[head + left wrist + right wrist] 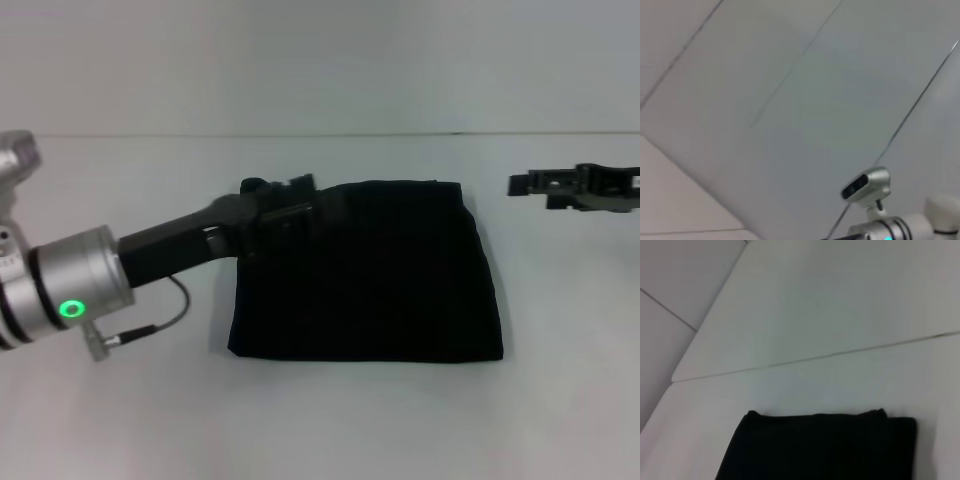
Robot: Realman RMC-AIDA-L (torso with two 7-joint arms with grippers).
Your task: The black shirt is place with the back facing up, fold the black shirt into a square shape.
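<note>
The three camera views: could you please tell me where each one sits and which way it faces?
Head view: looks forward and down at the white table and the folded black cloth shirt; left gripper over its far left corner, right gripper off to its right.
Left wrist view: faces pale wall panels; right arm's silver wrist camera shows.
Right wrist view: faces the shirt, shared with the head view.

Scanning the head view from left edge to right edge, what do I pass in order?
Left arm's silver wrist with the green light → left gripper, over the shirt's far left corner → black shirt, folded into a rough square → bare table → right gripper, clear of the shirt.
</note>
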